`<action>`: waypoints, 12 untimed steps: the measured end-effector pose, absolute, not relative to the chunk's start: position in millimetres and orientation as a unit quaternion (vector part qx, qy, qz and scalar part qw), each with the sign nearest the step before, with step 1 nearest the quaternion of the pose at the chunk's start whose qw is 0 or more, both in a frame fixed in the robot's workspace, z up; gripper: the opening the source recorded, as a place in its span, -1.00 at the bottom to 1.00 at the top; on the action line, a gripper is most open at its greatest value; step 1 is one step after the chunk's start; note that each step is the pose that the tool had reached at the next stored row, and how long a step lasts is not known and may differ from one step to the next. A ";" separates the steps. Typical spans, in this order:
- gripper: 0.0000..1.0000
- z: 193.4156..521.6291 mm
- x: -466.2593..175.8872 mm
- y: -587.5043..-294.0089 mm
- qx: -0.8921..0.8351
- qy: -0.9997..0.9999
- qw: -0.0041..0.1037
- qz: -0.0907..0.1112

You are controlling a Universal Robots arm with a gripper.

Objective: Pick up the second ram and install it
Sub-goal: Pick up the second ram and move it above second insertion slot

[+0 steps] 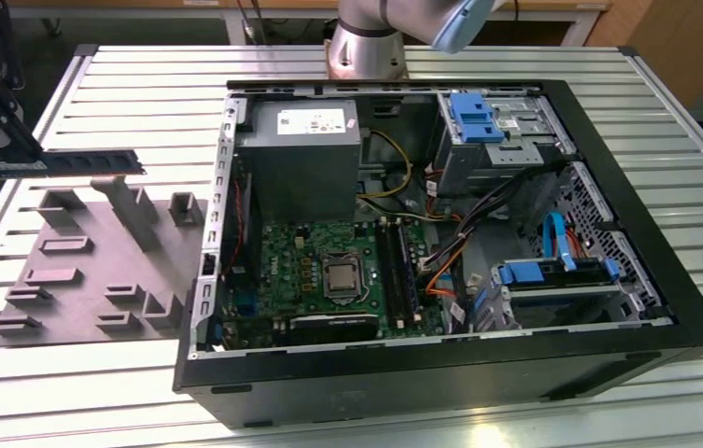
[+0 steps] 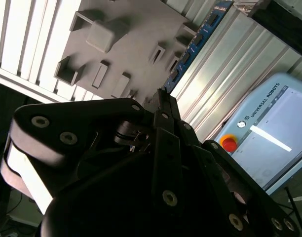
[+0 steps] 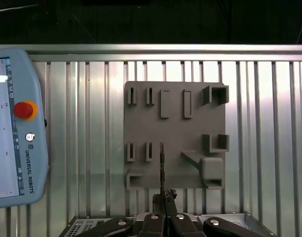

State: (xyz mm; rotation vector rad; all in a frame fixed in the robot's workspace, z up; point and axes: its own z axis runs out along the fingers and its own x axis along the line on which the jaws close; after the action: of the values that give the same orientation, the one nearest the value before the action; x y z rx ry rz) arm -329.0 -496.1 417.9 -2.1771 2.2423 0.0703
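Second ram (image 1: 71, 164), slim dark stick with a row of black chips, level, standing on its long edge, raised above the pale grey tray (image 1: 90, 280), at the exterior view's left.

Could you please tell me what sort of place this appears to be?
Probably a robotics lab bench for computer assembly: a ribbed aluminium table carries an open black desktop computer case, a pale grey moulded tray and a grey robot teach pendant.
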 end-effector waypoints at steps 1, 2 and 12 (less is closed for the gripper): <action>-0.77 417.9 -328.1 -496.1 -0.696 0.717 0.008 0.022; -0.77 418.0 -327.2 -496.1 -0.696 0.717 0.008 0.022; -0.77 417.9 -317.6 -496.0 -0.696 0.717 0.008 0.022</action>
State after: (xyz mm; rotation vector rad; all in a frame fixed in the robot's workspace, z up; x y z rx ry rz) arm -317.6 -496.0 417.9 -2.1771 2.2423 0.0703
